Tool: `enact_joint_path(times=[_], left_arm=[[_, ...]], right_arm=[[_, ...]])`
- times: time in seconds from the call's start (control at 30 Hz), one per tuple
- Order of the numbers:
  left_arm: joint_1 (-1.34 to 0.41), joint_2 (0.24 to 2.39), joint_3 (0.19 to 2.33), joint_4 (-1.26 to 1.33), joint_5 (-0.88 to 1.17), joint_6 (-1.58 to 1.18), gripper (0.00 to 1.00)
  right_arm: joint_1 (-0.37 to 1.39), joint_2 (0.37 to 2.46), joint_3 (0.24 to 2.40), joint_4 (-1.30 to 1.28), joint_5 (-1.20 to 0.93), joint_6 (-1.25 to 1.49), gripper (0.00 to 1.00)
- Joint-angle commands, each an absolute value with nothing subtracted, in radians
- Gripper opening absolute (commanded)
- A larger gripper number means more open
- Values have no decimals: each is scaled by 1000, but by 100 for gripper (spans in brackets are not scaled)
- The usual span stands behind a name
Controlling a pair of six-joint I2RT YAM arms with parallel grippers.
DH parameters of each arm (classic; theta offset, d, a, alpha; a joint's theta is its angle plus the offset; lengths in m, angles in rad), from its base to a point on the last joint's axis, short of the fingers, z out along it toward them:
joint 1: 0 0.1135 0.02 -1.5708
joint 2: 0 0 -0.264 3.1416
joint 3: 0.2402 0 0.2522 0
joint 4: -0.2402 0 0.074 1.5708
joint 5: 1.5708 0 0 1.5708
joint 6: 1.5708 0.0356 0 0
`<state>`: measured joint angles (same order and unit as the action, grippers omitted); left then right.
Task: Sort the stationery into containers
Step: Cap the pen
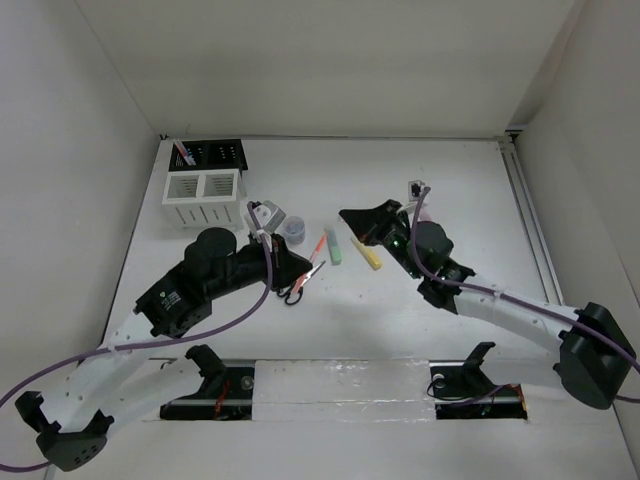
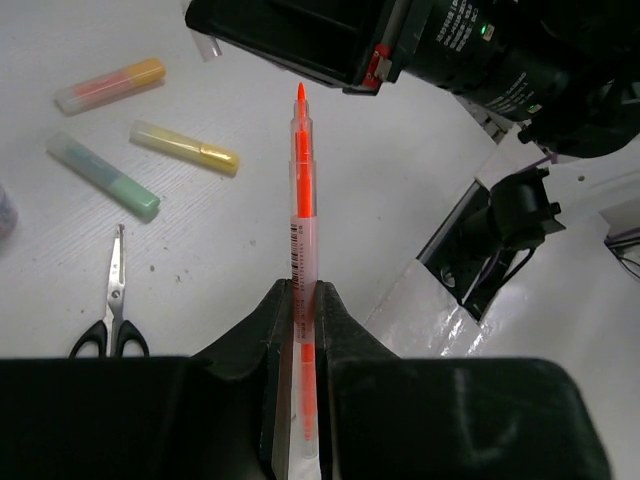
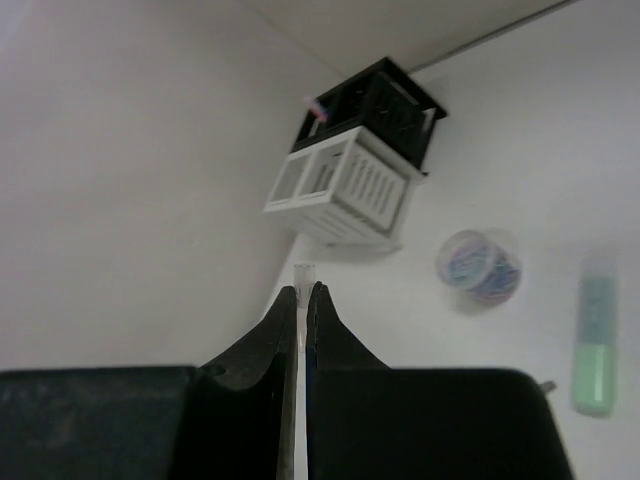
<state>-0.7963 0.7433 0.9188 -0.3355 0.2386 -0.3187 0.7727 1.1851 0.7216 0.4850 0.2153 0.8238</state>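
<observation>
Left end effector (image 2: 302,290) clamps orange pen (image 2: 300,200) lengthwise, tip forward, likely for dropping upright into white organizer (image 1: 200,212). Right end effector (image 3: 302,292) pinches a thin pale sliver (image 3: 300,272), identity unclear.

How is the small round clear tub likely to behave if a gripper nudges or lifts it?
The tub seems to sit on a flat base, so a nudge should slide it, not roll it. Its round wall may slip out of a pinch unless gripped across the middle. Clear plastic with small coloured bits inside: probably light, contents shifting.
</observation>
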Motion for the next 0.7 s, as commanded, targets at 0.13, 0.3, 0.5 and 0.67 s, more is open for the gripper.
enact_joint_path(times=[0.13,0.3,0.5,0.67], left_arm=[[-792,736,897,-273,239,-368,0],[-792,747,897,-258,204,-413,0],[-792,674,815,-59,252,-529,0],[-792,663,742,61,337,-571,0]], right_arm=[[811,1169,578,1109,110,893,0],[830,1147,499,1280,169,936,0],[864,1178,423,1508,241,948,0],[891,1233,423,1624,253,939,0]])
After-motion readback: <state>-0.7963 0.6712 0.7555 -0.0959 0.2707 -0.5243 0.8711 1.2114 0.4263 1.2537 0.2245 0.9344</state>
